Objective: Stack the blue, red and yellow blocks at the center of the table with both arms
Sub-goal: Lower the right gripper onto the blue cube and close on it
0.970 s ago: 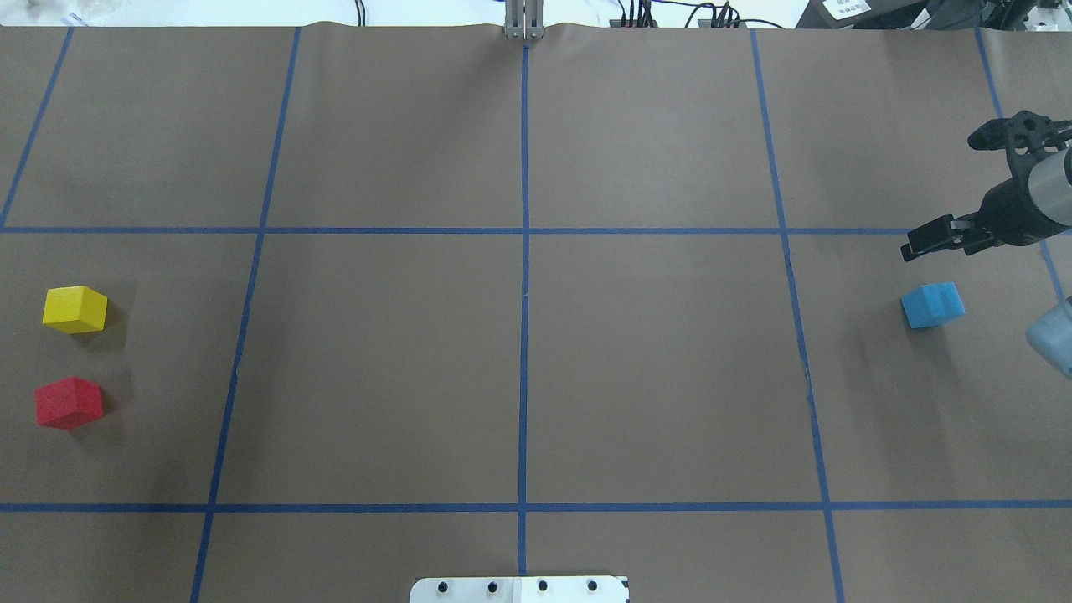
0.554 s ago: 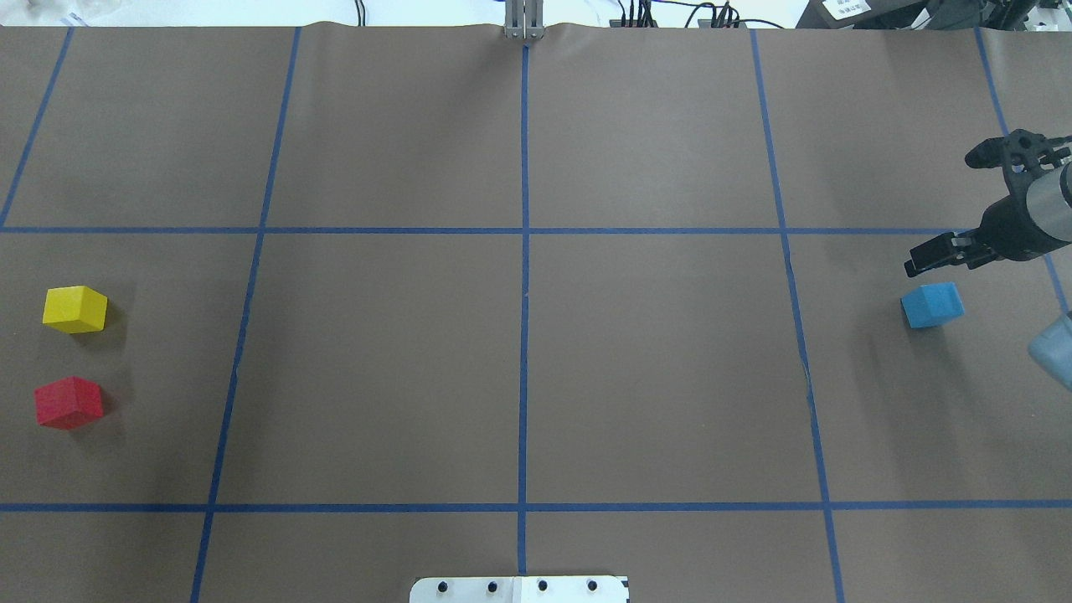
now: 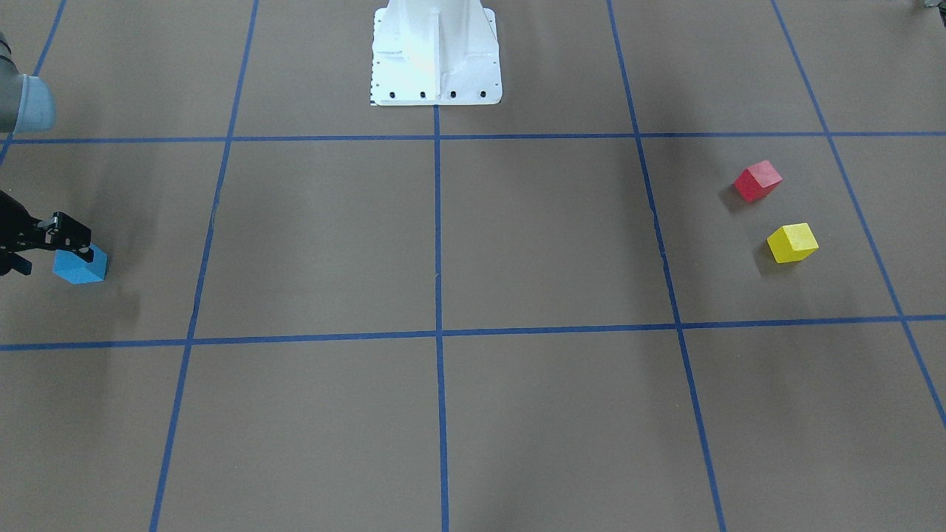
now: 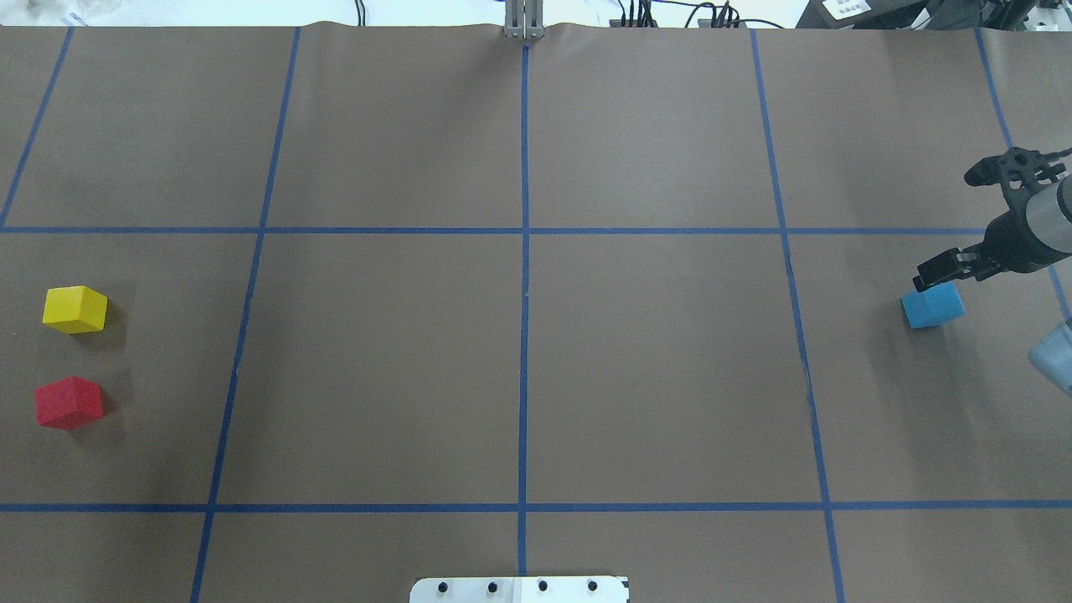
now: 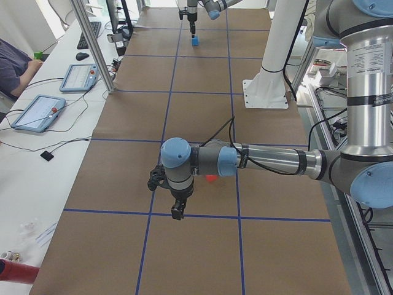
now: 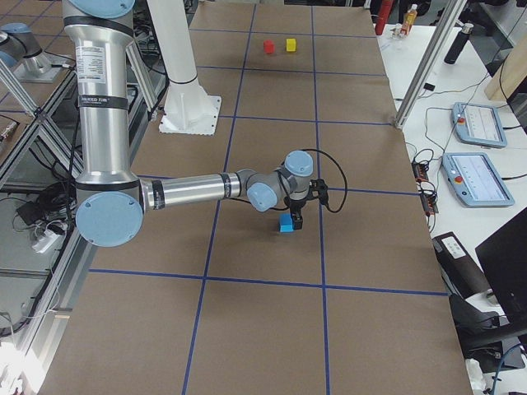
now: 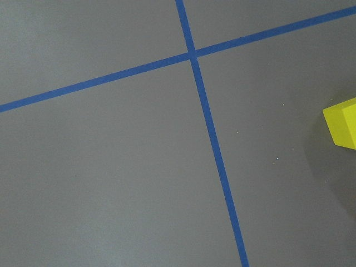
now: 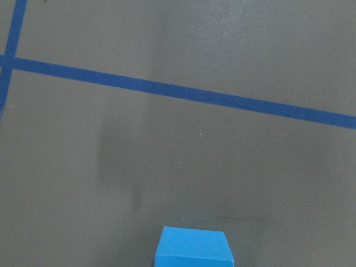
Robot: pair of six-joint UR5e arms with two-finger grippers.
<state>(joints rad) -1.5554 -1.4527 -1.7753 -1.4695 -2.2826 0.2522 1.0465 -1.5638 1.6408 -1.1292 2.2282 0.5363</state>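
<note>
The blue block (image 4: 932, 305) sits at the table's far right, also in the front-facing view (image 3: 80, 266) and at the bottom of the right wrist view (image 8: 193, 252). My right gripper (image 4: 938, 273) hovers close over its far edge and looks open and empty. The yellow block (image 4: 75, 309) and the red block (image 4: 69, 402) sit apart at the far left. My left gripper (image 5: 176, 212) shows only in the exterior left view, above the table near the red block (image 5: 210, 178); I cannot tell if it is open. The yellow block is at the left wrist view's right edge (image 7: 344, 122).
Blue tape lines divide the brown table cover into a grid, crossing at the centre (image 4: 524, 230). The white robot base plate (image 4: 519, 589) is at the near edge. Tablets (image 6: 476, 123) and cables lie on a side bench beyond the far edge.
My right gripper has moved down and toward the blue block, from well beyond it to just over its far edge. The blocks have not moved.
</note>
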